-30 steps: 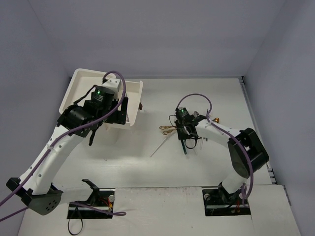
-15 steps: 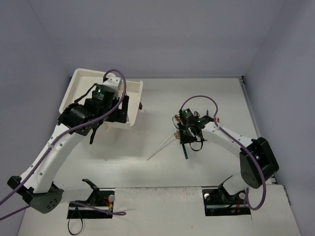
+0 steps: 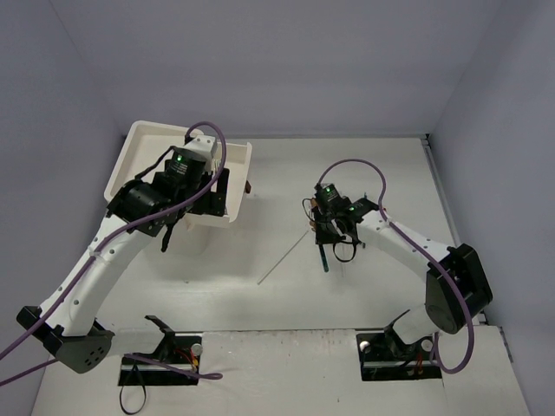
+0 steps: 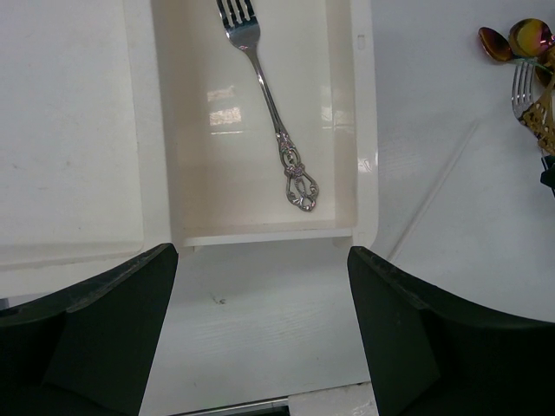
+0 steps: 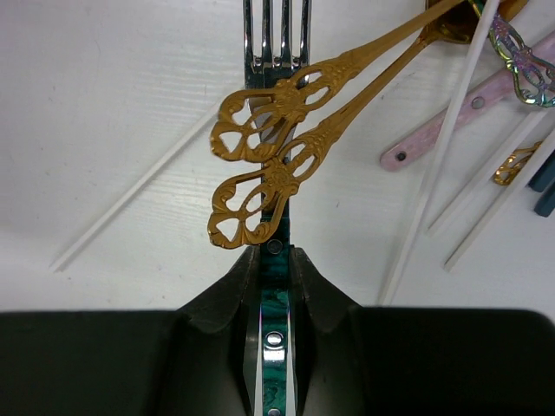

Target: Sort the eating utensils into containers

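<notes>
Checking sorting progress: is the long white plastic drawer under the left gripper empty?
Not empty: an ornate silver fork lies in the white plastic drawer.

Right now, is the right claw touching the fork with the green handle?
Touching. The right wrist view shows the right gripper shut on the green-handled fork, both fingers pressed against its handle.

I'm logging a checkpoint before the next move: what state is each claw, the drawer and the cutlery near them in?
Left claw: open, empty, above the drawer front end.
Right claw: shut on the teal-handled fork.
Drawer: pulled open, one fork inside.
Silver fork: lying flat in the drawer.
Gold spoons: lifted off the table, handles crossing the teal-handled fork.
White chopstick: loose on the table.
</notes>
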Tool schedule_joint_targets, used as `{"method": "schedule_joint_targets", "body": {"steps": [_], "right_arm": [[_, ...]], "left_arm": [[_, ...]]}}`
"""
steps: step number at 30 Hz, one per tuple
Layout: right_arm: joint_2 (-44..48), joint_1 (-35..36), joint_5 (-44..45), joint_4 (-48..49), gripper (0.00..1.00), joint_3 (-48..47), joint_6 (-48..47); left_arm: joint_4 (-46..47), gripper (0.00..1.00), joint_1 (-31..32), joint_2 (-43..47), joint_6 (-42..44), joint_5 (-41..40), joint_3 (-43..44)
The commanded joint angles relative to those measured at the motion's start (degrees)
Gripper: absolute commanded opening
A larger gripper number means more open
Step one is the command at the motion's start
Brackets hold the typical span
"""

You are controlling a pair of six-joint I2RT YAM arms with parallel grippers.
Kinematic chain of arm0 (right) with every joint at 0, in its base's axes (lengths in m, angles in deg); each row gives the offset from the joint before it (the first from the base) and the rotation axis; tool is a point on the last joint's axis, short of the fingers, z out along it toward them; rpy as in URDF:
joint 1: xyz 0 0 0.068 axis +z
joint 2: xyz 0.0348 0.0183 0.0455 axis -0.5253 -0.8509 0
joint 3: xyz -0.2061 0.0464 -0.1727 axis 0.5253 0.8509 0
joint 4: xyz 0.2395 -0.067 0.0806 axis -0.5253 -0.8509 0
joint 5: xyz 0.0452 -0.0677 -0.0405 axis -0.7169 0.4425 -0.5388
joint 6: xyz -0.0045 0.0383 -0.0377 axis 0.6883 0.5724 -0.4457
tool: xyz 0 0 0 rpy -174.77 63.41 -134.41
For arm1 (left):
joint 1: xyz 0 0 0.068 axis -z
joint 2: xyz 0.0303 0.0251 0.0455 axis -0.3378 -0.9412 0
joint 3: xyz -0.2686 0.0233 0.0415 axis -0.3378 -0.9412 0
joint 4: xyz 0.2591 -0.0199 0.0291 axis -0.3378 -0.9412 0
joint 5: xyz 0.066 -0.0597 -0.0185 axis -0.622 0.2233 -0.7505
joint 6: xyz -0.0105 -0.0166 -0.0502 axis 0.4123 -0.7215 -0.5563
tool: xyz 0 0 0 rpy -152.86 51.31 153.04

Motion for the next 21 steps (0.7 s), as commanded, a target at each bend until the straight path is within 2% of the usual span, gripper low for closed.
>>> {"method": "schedule_joint_targets", "body": {"steps": [1, 13, 21], "right_arm": [[-0.44, 0.08, 4.74, 0.76, 0.00, -5.98, 1.12], [1.77, 1.56, 1.79, 1.02, 0.00, -8.84, 3.39], [4.88, 4.44, 2.11, 1.07, 0.00, -16.38, 8.00]], "left_arm": [[1.76, 0.77, -0.36, 0.16, -0.18, -1.38, 2.67], [1.77, 0.77, -0.36, 0.80, -0.05, -1.52, 2.43], [1.60, 0.77, -0.39, 1.04, 0.91, -1.76, 3.87]]}}
